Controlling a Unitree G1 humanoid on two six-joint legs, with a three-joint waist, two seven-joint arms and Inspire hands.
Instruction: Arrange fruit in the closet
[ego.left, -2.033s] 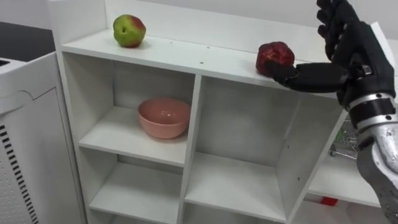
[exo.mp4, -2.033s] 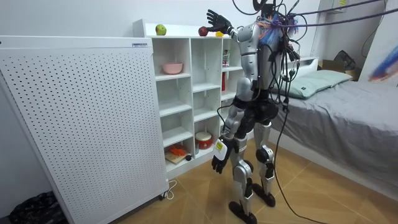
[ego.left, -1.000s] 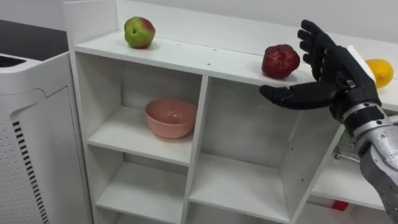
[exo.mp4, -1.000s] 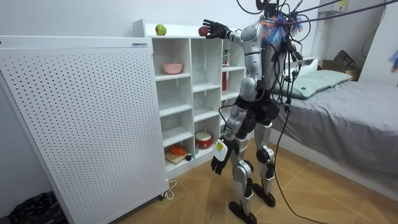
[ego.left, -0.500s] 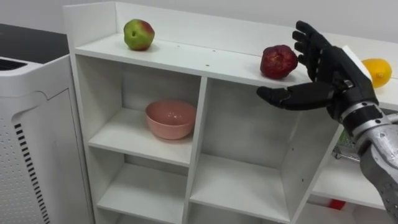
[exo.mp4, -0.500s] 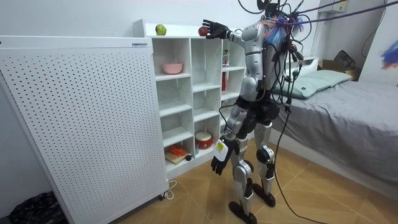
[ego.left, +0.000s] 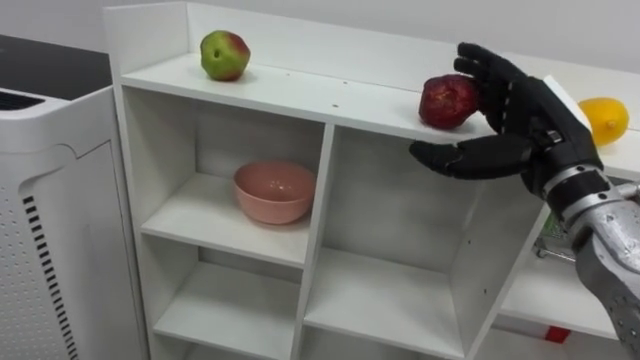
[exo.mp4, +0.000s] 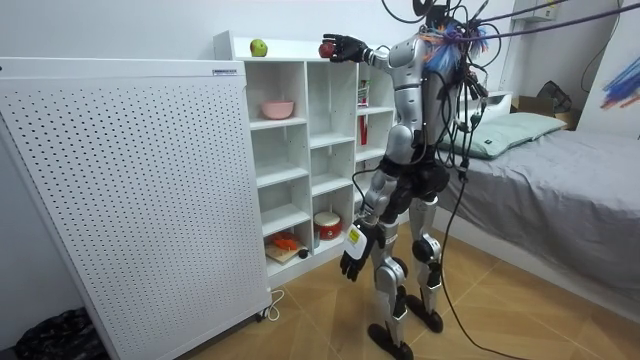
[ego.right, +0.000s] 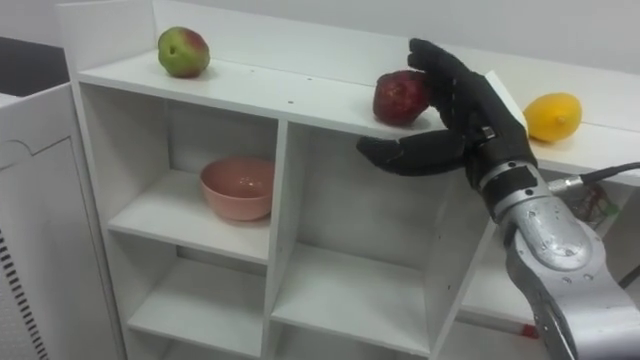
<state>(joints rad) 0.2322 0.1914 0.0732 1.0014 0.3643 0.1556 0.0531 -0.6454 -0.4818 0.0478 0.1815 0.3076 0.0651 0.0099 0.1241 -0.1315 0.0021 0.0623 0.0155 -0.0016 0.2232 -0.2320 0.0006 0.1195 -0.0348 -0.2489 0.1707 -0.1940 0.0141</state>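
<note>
So the red apple (ego.left: 447, 101) sits on the top shelf (ego.left: 300, 92) of the white closet (ego.left: 320, 200), near the front edge. A green apple (ego.left: 224, 54) is well off to its left and a yellow fruit (ego.left: 606, 118) is off to its right. There's a pink bowl (ego.left: 270, 189) in the cubby below.

The right hand (ego.left: 520, 115) is up at the red apple and spread wide. Its fingers (ego.left: 478, 68) arc over the apple's right and back side, touching it or very nearly, I can't tell which. The thumb (ego.left: 455, 157) pokes out to the left, below the shelf edge, so nothing is clamped on anything. The left hand (exo.mp4: 350, 264) hangs down by the robot's thigh in the room view.

My guess is the apple is firm and fairly light, with smooth, slippery skin. It's also round enough to roll if nudged. I'd grab it around the widest part, fingers behind and thumb brought up in front. A sloppy squeeze could roll it along the shelf or off the front edge.
</note>
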